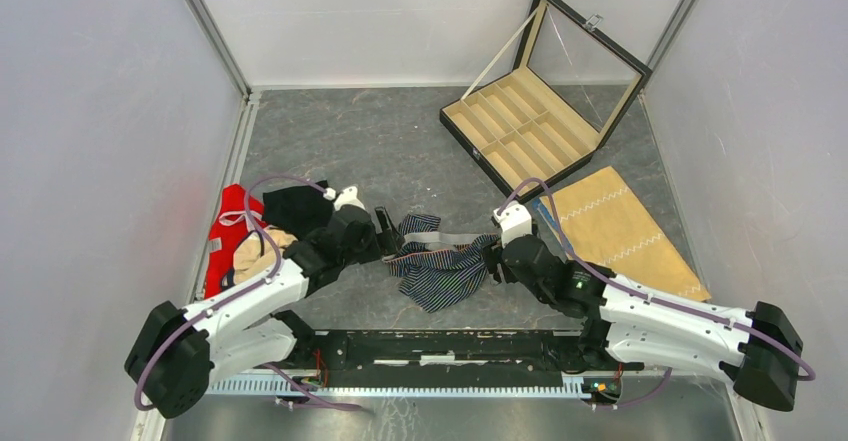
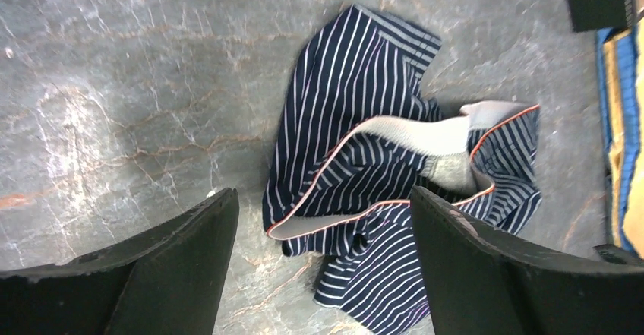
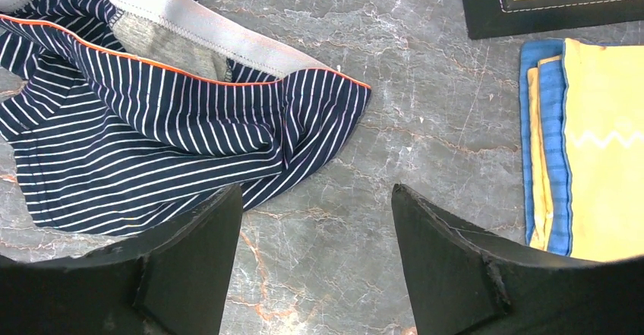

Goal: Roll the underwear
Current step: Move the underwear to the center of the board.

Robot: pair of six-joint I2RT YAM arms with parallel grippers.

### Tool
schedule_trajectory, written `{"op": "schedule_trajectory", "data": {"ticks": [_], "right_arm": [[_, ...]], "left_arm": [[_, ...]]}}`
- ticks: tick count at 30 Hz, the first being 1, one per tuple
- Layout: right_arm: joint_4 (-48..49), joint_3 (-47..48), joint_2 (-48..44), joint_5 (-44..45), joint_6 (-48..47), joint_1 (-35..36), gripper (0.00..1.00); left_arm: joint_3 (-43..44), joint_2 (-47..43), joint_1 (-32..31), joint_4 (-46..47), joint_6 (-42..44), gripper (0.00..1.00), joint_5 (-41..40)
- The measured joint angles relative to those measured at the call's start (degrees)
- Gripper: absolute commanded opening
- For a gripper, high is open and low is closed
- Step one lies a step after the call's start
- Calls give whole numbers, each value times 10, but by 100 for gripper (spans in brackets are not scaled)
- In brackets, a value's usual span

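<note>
- The striped navy underwear (image 1: 440, 266) is lying crumpled on the grey marbled table (image 1: 400, 151), between the two arms, its waistband turned half inside out.
- The left gripper (image 2: 320, 197) is hovering right over it, jaws standing wide, holding nothing.
- The right gripper (image 3: 315, 191) is gaping too, empty, just beside the fabric's edge.
- The fabric is looking light, limp and thin-knit. It will likely be bunching and sagging when lifted, with no stiffness helping a roll.
- The pale elastic waistband (image 2: 410, 134), edged in orange piping, is looking like the firmest place for pinching.
</note>
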Motion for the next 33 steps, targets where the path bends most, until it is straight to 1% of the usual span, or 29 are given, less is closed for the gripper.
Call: {"op": "schedule_trajectory", "data": {"ticks": [4, 7, 8, 10, 12, 13, 15, 19, 20, 22, 24, 27, 30, 33], "right_arm": [[4, 0, 0, -3, -8, 0, 77], [10, 0, 0, -5, -8, 0, 75], [12, 0, 1, -4, -8, 0, 76], [17, 0, 2, 0, -6, 0, 81], [26, 0, 4, 7, -4, 0, 87], [32, 0, 4, 9, -7, 0, 88], [56, 0, 4, 11, -18, 0, 89], [85, 8, 29, 13, -49, 0, 88], [84, 16, 42, 13, -54, -2, 86], [73, 37, 67, 10, -60, -9, 79], [75, 57, 84, -5, -67, -31, 74], [95, 61, 94, -59, -81, -96, 73], [118, 62, 124, -123, -108, -171, 73], [122, 75, 176, -175, -129, -209, 70]], "left_arm": [[-18, 14, -19, 3, 0, 81, 3], [-34, 16, -31, 3, 0, 77, 6], [-37, 16, -33, 3, 0, 76, 7], [-43, 16, -37, 3, 0, 73, 9], [-47, 16, -41, 3, 0, 67, 12], [-49, 16, -43, 3, -1, 64, 12], [-51, 17, -45, 3, -1, 63, 12], [-53, 18, -46, 3, -1, 60, 11], [-53, 19, -46, 3, -1, 59, 10], [-53, 20, -46, 3, -1, 56, 5], [-53, 22, -46, 6, -1, 52, -2], [-55, 29, -46, 16, -1, 44, -5], [-56, 41, -46, 24, -2, 31, -7], [-56, 51, -46, 30, -2, 19, -11]]}}
